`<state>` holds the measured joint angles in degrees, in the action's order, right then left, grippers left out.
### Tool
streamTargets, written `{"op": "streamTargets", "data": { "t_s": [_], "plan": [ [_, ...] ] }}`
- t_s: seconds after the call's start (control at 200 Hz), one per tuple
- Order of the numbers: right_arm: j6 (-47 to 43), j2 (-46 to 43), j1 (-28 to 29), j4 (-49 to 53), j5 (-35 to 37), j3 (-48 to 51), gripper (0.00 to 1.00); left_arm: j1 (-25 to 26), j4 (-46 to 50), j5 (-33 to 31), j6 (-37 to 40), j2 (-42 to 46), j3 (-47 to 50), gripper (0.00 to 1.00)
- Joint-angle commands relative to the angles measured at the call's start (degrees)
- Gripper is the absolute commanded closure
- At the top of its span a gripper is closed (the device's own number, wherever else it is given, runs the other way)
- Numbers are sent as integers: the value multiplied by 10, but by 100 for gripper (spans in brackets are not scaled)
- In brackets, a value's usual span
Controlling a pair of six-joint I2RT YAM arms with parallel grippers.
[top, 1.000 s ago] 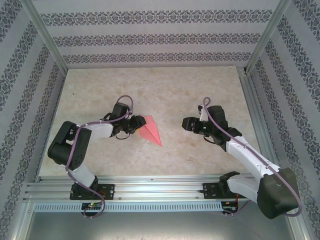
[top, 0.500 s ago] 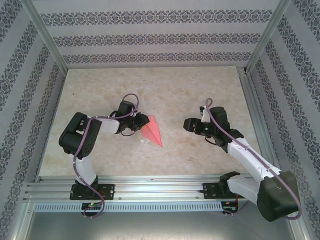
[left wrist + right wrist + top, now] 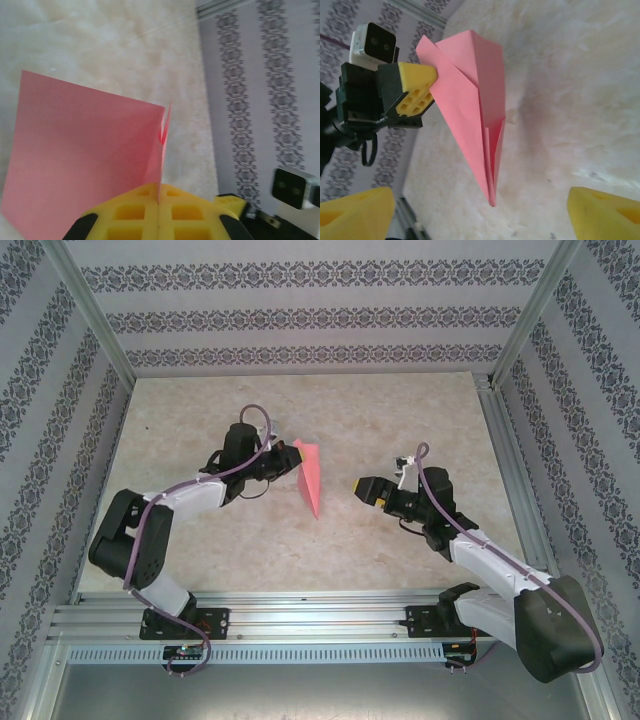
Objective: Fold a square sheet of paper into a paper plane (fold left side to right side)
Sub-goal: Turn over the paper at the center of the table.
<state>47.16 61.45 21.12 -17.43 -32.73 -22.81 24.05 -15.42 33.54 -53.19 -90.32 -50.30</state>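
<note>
Now the left gripper (image 3: 283,465) is pinching its yellow jaws together on the back edge of the paper plane (image 3: 310,475). A second ago the jaws were part open and the plane was lying flatter on the table (image 3: 400,410). It is now standing on edge in mid-table with its nose pointing toward the near rail. From the right wrist it seems to be hanging just clear of the surface, though I can't be sure the tip isn't touching. The right gripper (image 3: 362,487) has meanwhile spread its jaws wide and crept a little closer. It is facing the plane from the right but is well apart from it and holding nothing.

To my eye the folding is looking finished, with the centre crease and pointed nose both showing. This seems to be either a hand-over or a showing of the finished dart.

Room is not lacking. The plane is sitting far from the patterned walls and the frame posts, and bare table is lying open all round both arms.
</note>
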Motion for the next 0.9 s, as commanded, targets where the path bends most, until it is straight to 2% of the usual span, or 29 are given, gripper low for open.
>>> {"op": "streamTargets", "data": {
  "t_s": [0.0,0.085,0.275,0.57,0.794,0.894],
  "plan": [
    [80,9,21,-185,-11,10,2,12,-48,34,29,57,-19,100],
    [98,21,42,-239,-4,4,2,16,-54,41,28,88,-23,100],
    [93,37,90,-274,23,-17,2,22,-55,51,25,137,-35,100],
    [136,112,133,-376,27,-36,2,28,-58,58,18,161,-33,100],
    [179,185,141,-459,5,-61,25,31,-54,63,19,163,-32,100],
    [187,199,141,-471,-1,-65,39,31,-51,61,21,163,-30,100]
  ]
}}
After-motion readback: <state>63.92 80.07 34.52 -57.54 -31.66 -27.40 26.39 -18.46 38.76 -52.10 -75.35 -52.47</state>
